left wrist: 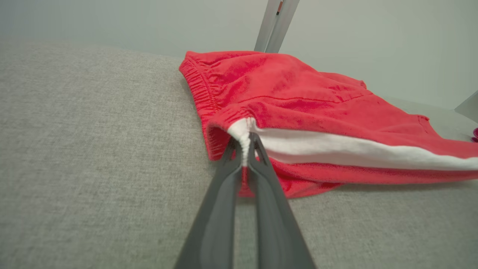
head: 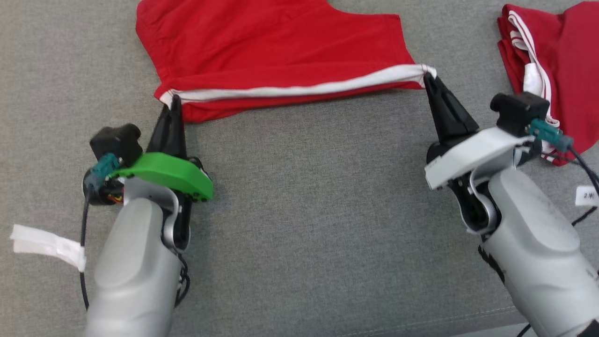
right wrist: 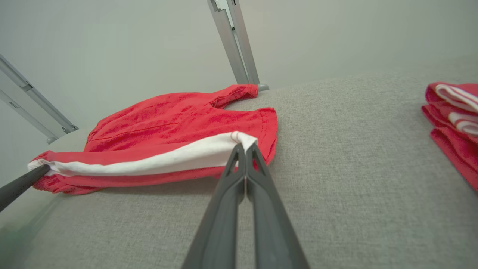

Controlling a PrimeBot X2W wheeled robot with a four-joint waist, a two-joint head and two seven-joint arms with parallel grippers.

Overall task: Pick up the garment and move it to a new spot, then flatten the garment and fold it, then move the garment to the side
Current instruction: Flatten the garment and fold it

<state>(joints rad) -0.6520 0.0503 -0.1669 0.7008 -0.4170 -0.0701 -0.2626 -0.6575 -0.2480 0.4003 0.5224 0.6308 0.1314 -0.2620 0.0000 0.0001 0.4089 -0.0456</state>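
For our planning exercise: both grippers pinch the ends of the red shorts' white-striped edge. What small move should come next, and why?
Probably raise both grippers together, keeping the white stripe taut. The left gripper and right gripper are each shut on an end of it, and the red shorts lie mostly flat beyond, so an even lift avoids bunching.

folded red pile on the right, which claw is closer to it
Right. The right claw pinches one end of the red shorts, just left of the folded pile; the left claw grips their other end, farther left.
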